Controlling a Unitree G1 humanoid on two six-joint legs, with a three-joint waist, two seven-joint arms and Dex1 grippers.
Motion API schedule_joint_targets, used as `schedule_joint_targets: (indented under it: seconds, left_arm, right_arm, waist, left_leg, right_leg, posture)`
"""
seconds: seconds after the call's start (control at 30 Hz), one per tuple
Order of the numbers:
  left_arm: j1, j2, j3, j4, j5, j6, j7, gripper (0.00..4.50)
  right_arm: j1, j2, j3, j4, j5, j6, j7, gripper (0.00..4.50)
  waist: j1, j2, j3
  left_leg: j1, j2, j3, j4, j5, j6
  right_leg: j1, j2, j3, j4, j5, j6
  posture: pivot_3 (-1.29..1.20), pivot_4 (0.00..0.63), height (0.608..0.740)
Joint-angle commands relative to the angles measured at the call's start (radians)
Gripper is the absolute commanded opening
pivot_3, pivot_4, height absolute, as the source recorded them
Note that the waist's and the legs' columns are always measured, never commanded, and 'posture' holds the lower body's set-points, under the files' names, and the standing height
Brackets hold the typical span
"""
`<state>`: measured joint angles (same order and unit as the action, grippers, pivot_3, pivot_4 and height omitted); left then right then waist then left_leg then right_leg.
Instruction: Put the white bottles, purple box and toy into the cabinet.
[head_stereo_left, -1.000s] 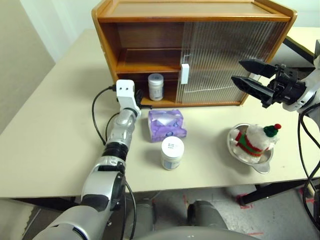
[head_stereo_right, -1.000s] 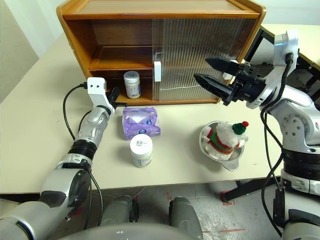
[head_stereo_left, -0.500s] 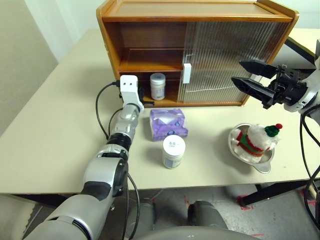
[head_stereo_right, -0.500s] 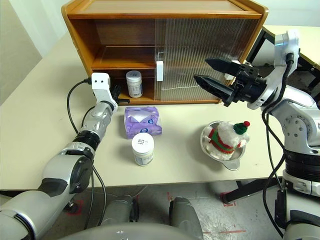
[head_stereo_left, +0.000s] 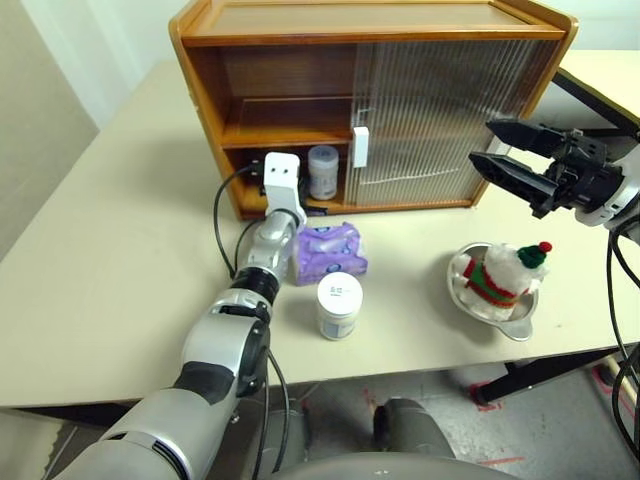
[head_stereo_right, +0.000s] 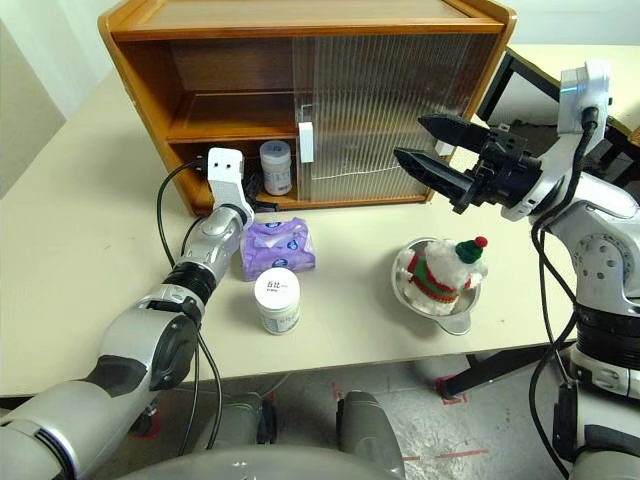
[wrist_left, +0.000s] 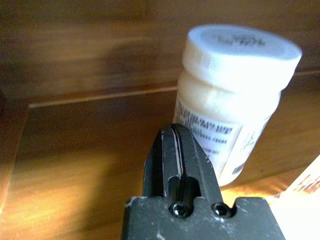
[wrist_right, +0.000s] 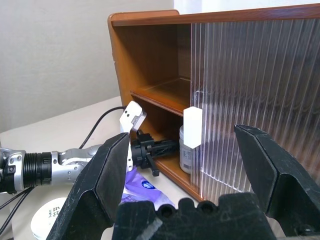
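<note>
A: The left gripper (wrist_left: 176, 150) has its fingers pressed together with nothing between them, its tip inside the cabinet (head_stereo_left: 200, 90) at the lower compartment, just beside the white bottle (head_stereo_left: 322, 172) standing there. The right gripper (head_stereo_left: 508, 148) hangs spread wide and empty above the table, near the ribbed door.

B: And the rest?

A: The second white bottle (head_stereo_left: 339, 305), the purple box (head_stereo_left: 330, 252) and the toy (head_stereo_left: 503, 276) sit on the table, the toy in a metal bowl (head_stereo_left: 520, 325).

B: Handling?

A: The bottle looks rigid and smooth, likely slippery: clamp its body below the lid. The box is soft and crinkly, so squeeze across its width. The toy is light plush; pinch its middle.
</note>
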<state>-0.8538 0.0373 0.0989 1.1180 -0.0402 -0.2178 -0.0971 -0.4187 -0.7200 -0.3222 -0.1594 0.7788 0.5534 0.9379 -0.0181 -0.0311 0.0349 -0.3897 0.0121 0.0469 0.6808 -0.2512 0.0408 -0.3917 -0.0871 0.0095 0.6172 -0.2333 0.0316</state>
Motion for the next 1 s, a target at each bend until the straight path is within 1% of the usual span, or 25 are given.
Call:
schedule_joint_targets:
  seconds: [0.03, 0.37, 0.63, 1.0]
  left_arm:
    - [-0.030, -0.001, -0.004, 0.036, 0.012, -0.003, 0.004, 0.02]
    - [-0.098, -0.016, -0.012, 0.106, 0.025, -0.006, -0.010, 0.02]
    - [-0.105, -0.014, -0.010, 0.121, 0.027, -0.008, -0.008, 0.02]
    - [-0.075, 0.021, 0.027, 0.039, -0.011, -0.026, -0.026, 0.02]
  right_arm:
    - [0.001, -0.010, -0.009, -0.021, 0.015, 0.009, 0.000, 4.50]
    - [0.011, -0.013, -0.016, -0.035, 0.023, 0.013, -0.007, 4.50]
    - [0.022, -0.019, -0.021, -0.043, 0.030, 0.016, -0.015, 4.50]
    - [0.003, -0.010, 0.002, -0.010, 0.019, 0.005, -0.001, 4.50]
  waist:
    - [0.000, 0.000, 0.000]
    - [-0.009, 0.000, 0.000]
    - [-0.021, 0.000, 0.000]
    - [-0.018, 0.000, 0.000]
  left_leg:
    - [0.000, 0.000, 0.000, 0.000, 0.000, 0.000]
    - [0.000, 0.000, 0.000, 0.000, 0.000, 0.000]
    - [0.000, 0.000, 0.000, 0.000, 0.000, -0.001]
    - [0.000, 0.000, 0.000, 0.000, 0.000, -0.001]
  right_leg:
    - [0.000, 0.000, 0.000, 0.000, 0.000, 0.000]
    - [0.000, 0.000, 0.000, -0.001, -0.001, 0.001]
    - [0.000, 0.000, 0.000, -0.001, -0.001, 0.001]
    - [0.000, 0.000, 0.000, -0.001, -0.001, 0.001]
  posture:
    - [-0.08, 0.000, 0.740]
    - [-0.10, 0.000, 0.740]
    - [-0.10, 0.000, 0.740]
    - [-0.06, 0.000, 0.740]
